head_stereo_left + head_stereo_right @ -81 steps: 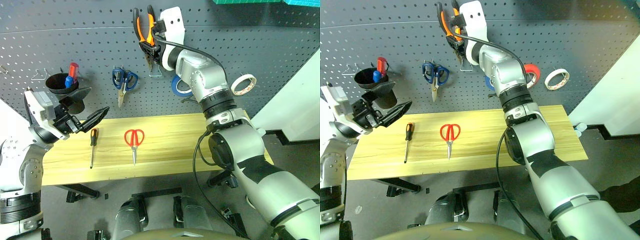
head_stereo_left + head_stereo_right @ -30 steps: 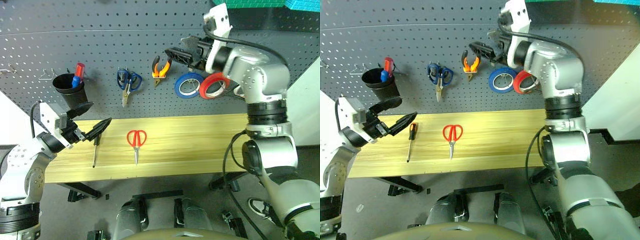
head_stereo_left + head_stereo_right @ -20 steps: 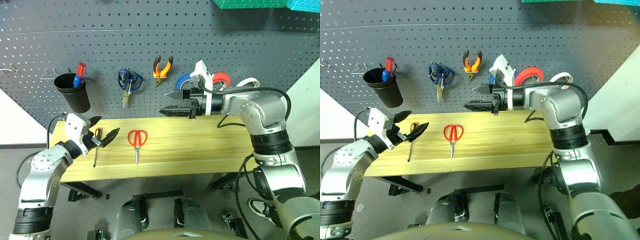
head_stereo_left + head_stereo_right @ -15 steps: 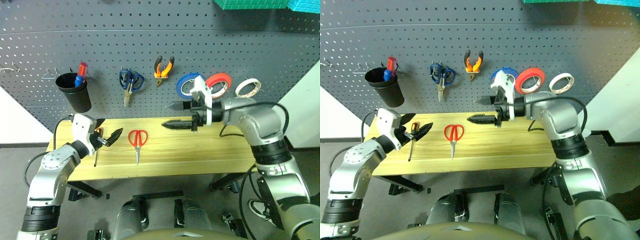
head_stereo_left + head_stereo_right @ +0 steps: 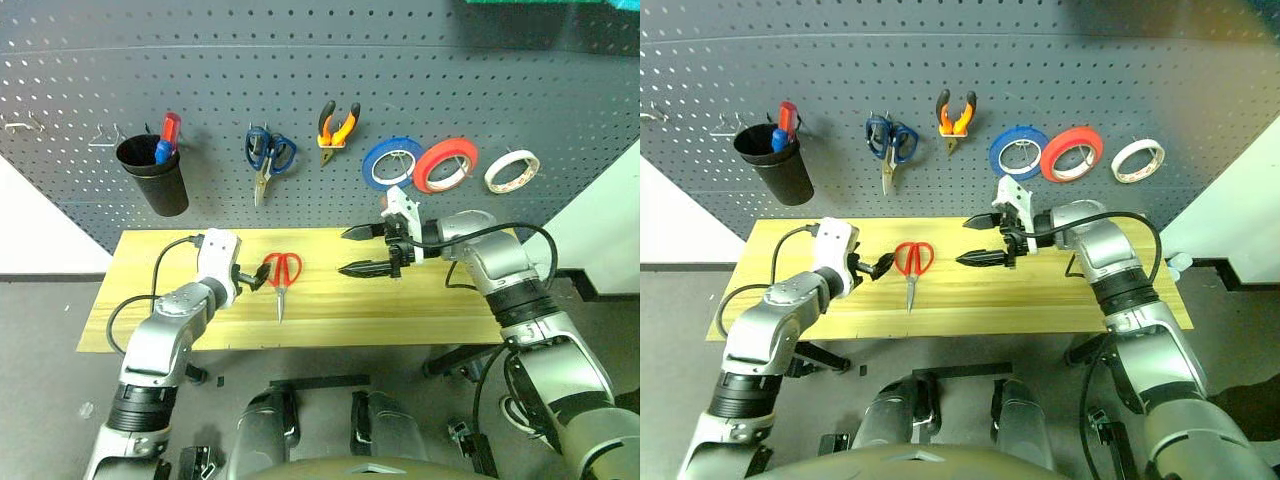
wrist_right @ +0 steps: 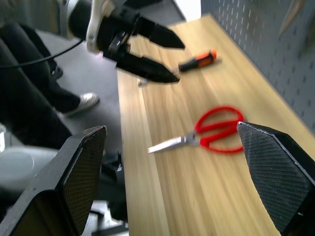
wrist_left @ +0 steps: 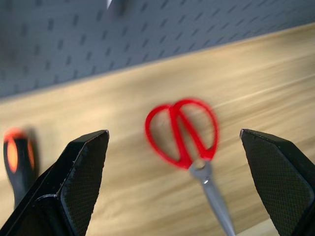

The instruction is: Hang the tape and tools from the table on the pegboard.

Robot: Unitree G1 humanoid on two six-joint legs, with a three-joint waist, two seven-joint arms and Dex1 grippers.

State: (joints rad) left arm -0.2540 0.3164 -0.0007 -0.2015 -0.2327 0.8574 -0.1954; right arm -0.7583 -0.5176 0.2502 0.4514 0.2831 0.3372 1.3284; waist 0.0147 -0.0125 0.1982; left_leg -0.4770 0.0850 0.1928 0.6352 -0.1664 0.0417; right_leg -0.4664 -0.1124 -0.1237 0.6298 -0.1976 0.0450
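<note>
Both sets of jaws stand wide apart and hold nothing. The left gripper [image 5: 883,265] sits low over the table [image 5: 1060,300] at centre left of the head views, its black fingertips pointing toward the handles of the red-handled scissors [image 5: 911,266] and just short of them. In the left wrist view the scissors' red loops lie between the two spread fingers [image 7: 81,169], on the wood. The scissors lie flat on the planks, handles toward the pegboard [image 5: 1200,80], blades toward the near edge.

The right gripper [image 5: 977,240] hovers at mid-frame, to the right of the scissors and apart from them, its fingers pointing toward the left of the picture, one above the other.

The screwdriver [image 6: 198,61] with its orange-and-black handle lies on the table near the left gripper, as the right wrist view shows; in the head views the left arm covers it.

Farther back, on the pegboard across the upper frame, from left to right: a black cup [image 5: 776,163] holding red and blue-handled tools [image 5: 782,126], blue-handled scissors [image 5: 890,143], the orange-and-black pliers [image 5: 954,117], a blue roll [image 5: 1018,153], a red roll [image 5: 1071,153], and the whitish tape [image 5: 1137,160] at the far right. Bare wire hooks [image 5: 103,135] hang at the upper left.
</note>
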